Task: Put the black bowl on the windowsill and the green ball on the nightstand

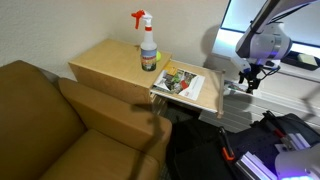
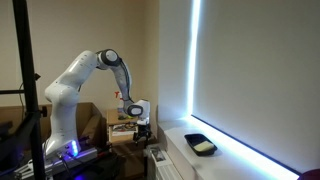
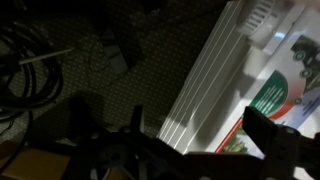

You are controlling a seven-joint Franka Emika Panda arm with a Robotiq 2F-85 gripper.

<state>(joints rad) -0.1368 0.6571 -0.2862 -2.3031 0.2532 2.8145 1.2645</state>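
Off the end of the nightstand [image 1: 100,62], hanging the gripper [image 1: 248,80] low above the dark floor, clear of the tabletop. Spreading the fingers [image 3: 265,135] wide in the wrist view, gripping nothing. Looking down there on tangled black cables [image 3: 30,75] and a white ribbed panel [image 3: 212,80], with a printed magazine [image 3: 285,95] at the frame's edge. Resting the black bowl [image 2: 200,145] on the windowsill [image 2: 235,165] in an exterior view, below the bright window, well apart from the gripper. Showing something pale inside the bowl, too small to name. Standing a spray bottle [image 1: 148,45] upright on the nightstand beside the magazine. Showing something small and yellow-green just by the bottle, possibly the green ball [image 1: 168,69].
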